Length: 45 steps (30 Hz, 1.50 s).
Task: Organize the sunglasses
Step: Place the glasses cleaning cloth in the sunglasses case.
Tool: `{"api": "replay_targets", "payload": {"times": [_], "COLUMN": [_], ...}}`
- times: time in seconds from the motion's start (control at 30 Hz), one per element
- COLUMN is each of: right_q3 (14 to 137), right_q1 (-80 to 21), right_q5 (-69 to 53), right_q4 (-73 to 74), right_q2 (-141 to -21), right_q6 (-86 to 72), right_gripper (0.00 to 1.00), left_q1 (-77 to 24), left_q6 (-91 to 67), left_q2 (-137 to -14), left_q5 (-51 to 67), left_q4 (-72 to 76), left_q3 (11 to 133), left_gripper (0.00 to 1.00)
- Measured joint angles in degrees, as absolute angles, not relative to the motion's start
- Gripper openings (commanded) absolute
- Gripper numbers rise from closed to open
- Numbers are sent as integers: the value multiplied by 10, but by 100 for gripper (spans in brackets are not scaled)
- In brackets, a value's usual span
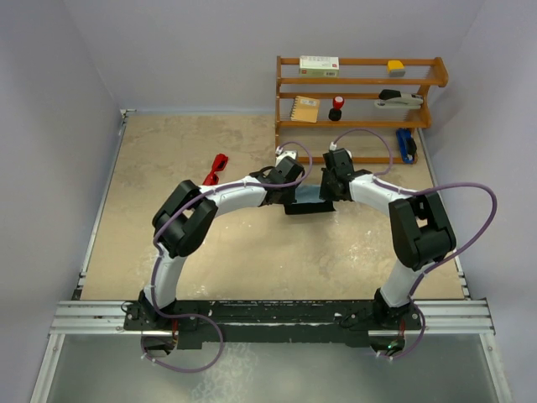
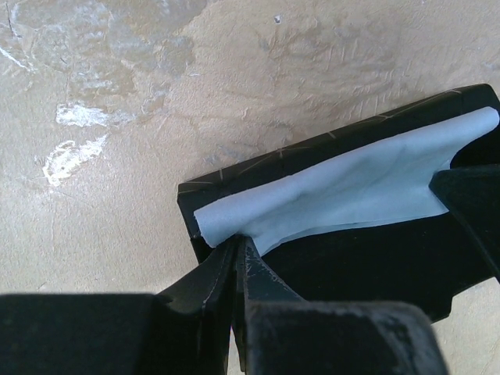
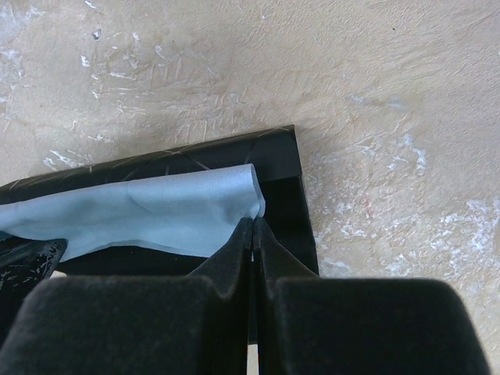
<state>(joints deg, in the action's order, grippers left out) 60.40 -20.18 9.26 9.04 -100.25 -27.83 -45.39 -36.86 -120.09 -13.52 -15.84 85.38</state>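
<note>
The sunglasses lie on the beige worktop, just behind the left forearm and well apart from the black case. They are a small, bright red pair, frame and arms alike, set slantwise and touched by neither arm. From above they are too small to show the lenses or whether the arms are folded.

Both arms reach to the middle of the worktop and meet over the case. A light blue cloth stretches along the case's length. The left pincer has its fingers pressed together on one rolled corner of the cloth, at the case's end. The right pincer is likewise closed tight, its tips pinching the cloth's opposite corner near the other end of the case. A wooden shelf with small items stands at the far right of the worktop.
</note>
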Motion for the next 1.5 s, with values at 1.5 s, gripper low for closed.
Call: {"api": "replay_targets", "payload": {"times": [1.5], "right_q3": [612], "right_q1": [-197], "right_q5": [77], "right_q4": [93], "right_q2": [-1028], "right_q6": [-263], "right_gripper": [0], "left_q1": [-453], "left_q6": [-386], "left_q2": [-1199], "left_q5": [-115], "left_q4": [-168], "left_q3": [845], "left_gripper": [0]}}
